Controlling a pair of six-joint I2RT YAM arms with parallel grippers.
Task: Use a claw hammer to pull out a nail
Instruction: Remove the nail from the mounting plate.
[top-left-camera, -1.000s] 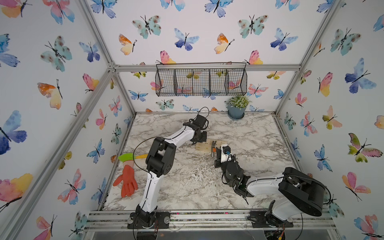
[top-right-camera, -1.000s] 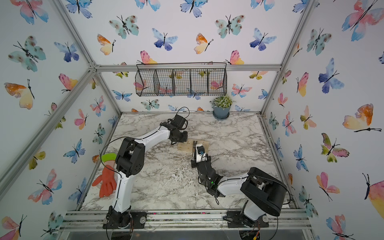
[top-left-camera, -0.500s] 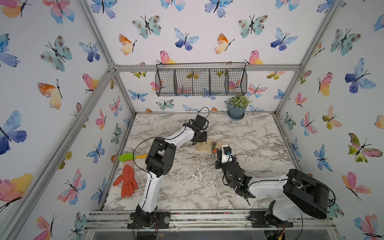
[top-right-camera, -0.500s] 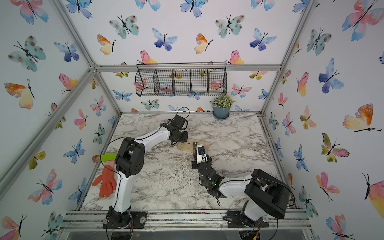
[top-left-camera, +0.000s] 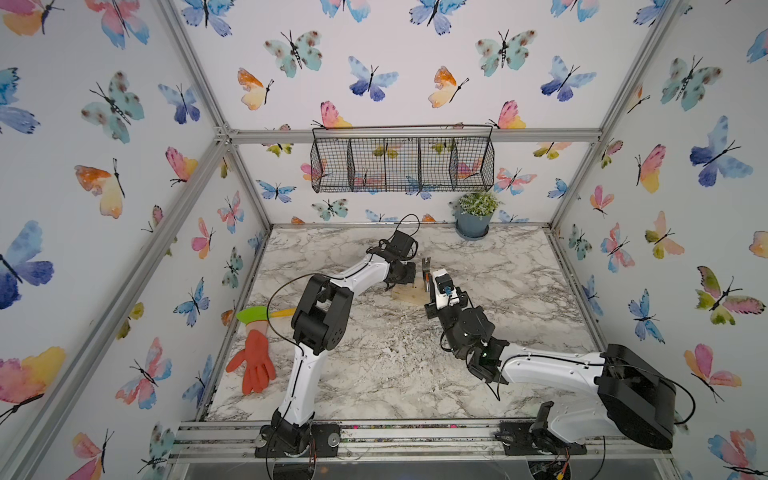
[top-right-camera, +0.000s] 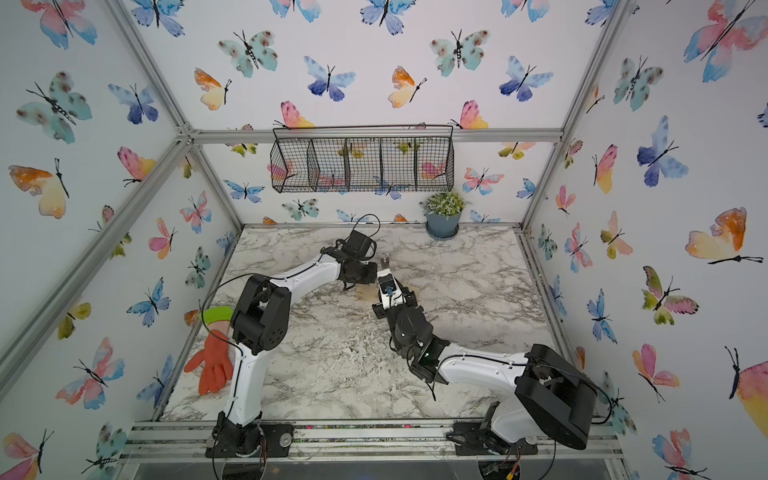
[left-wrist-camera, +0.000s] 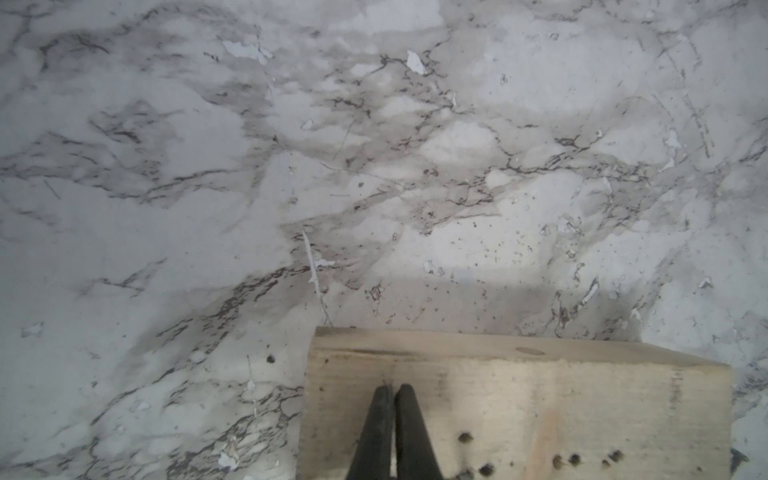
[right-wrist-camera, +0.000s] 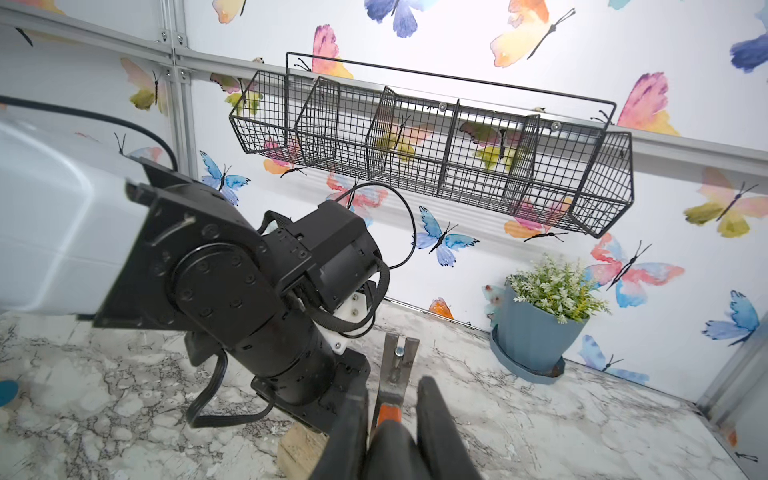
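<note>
Where the front rail (top-left-camera: 374, 434) crosses the lower edge of both top views, the two arm bases stand on it. Compared with a second earlier, the right arm's black shoulder housing (top-left-camera: 636, 395) sits lower and further toward the lower right, while the left arm keeps its pose.

At the left edge of the marble tabletop (top-left-camera: 374, 374), an orange glove (top-left-camera: 253, 365) lies flat. A green-and-yellow tool (top-left-camera: 259, 313) is just above it in the frame.

At centre lies the wood block (top-left-camera: 409, 296). The left gripper (left-wrist-camera: 392, 388) rests on its top face near one corner, fingers pressed together with nothing between them. Small dark holes (left-wrist-camera: 465, 436) mark the wood nearby.

The right gripper (right-wrist-camera: 392, 388) is clamped on the handle of the claw hammer (right-wrist-camera: 397, 361), where black meets the orange neck. In both top views the hammer stands nearly upright at the block's right end, claw uppermost, its head higher in the frame than a second ago.

A nail (right-wrist-camera: 399, 351) sits in the fork of the claw, its bright head showing between the tines. Whether its tip is clear of the wood cannot be told.

Beyond, at the table's upper right, a potted plant (top-left-camera: 473, 218) stands by the back wall, and a wire basket (top-left-camera: 403, 162) hangs above.
</note>
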